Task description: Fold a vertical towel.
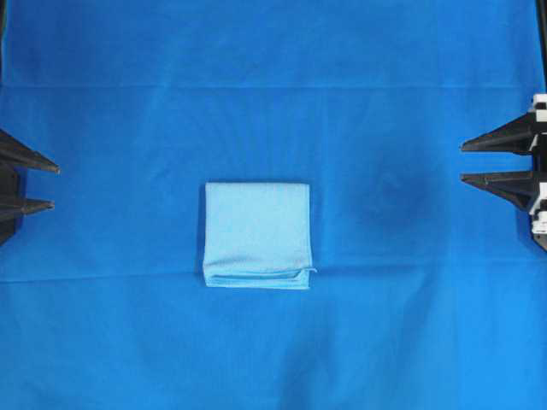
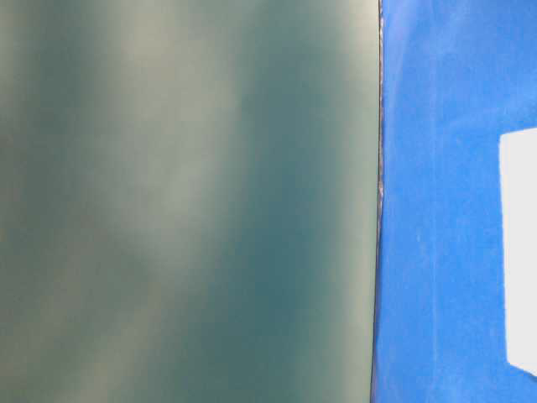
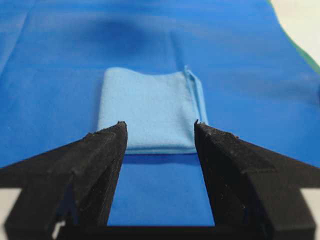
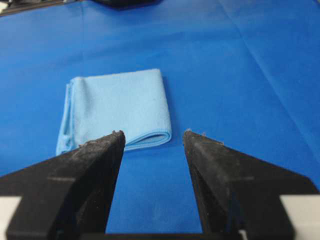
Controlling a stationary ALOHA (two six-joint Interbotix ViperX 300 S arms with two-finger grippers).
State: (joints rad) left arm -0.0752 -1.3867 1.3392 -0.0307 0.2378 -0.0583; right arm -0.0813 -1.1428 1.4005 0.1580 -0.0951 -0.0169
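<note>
The towel [image 1: 256, 233] lies already folded, so the left gripper [image 1: 53, 187] and right gripper [image 1: 463, 162] flank it well apart, jaws released.

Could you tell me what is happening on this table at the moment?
Nothing is being handled right now. The towel lies folded on the royal-blue cloth covering the table, with its layered edges at the near side in the overhead view. The left gripper and the right gripper sit apart at opposite edges, both open and empty, each pointing toward the towel without touching it.
</note>
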